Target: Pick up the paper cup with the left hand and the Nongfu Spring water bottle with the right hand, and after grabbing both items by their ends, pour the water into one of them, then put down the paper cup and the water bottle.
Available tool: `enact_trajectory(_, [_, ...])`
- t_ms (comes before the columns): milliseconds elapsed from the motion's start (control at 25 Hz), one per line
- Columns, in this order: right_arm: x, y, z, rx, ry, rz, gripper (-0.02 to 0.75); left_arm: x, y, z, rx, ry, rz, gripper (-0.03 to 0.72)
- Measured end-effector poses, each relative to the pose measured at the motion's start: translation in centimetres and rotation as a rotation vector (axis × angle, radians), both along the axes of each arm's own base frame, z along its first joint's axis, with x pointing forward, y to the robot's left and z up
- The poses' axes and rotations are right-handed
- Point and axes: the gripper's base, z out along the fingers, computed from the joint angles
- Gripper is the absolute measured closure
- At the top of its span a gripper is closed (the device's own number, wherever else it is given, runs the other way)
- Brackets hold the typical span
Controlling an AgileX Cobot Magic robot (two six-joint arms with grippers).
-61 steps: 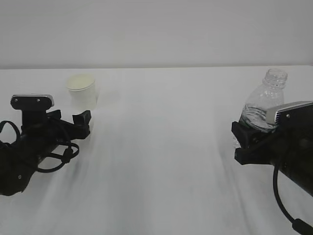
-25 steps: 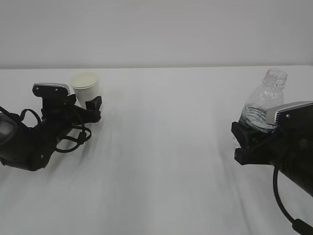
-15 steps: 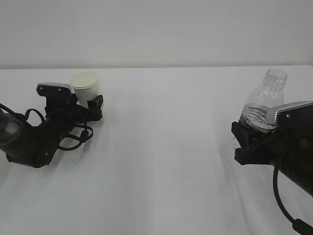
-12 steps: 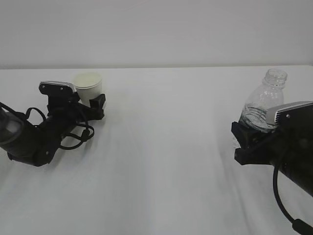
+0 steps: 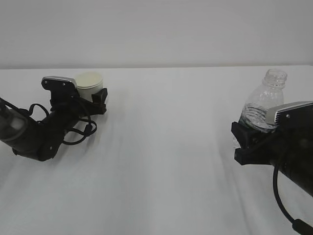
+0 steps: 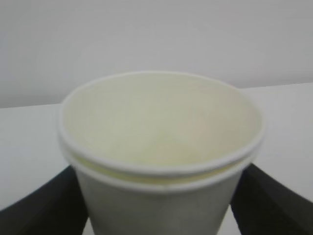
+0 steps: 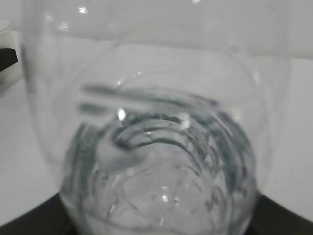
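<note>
Both claws low — (left (image 5: 90, 98)) around cup (image 5: 89, 83)

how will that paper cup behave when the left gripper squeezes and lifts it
The paper cup looks thin-walled and empty, so it is probably very light and may dent under a hard squeeze. Its taper toward the base could let it slip down between the left gripper fingers.

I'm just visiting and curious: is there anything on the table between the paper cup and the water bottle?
No. In the exterior view, only bare white table lies between the paper cup and the water bottle.
</note>
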Motion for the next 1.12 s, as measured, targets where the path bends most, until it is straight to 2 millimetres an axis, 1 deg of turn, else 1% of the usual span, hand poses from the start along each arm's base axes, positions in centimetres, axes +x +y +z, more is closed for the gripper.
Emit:
enact_trajectory(240, [0.00,0.00,0.00,0.000,0.000,0.000,0.332,0.22,-0.05,-0.22,0.000,-0.002,0.000,0.082])
enact_trajectory(480, [0.00,0.00,0.00,0.000,0.000,0.000,0.332,0.22,-0.05,-0.22,0.000,-0.002,0.000,0.121])
enact_trajectory(760, [0.00,0.00,0.00,0.000,0.000,0.000,0.332,0.22,-0.05,-0.21,-0.001,-0.004,0.000,0.225])
enact_trajectory(1000, [0.00,0.00,0.00,0.000,0.000,0.000,0.332,0.22,-0.05,-0.21,-0.001,-0.004,0.000,0.236])
enact_trajectory(1120, [0.00,0.00,-0.01,-0.002,0.001,0.000,0.332,-0.32,0.06,-0.13,0.001,0.004,-0.001,0.237])
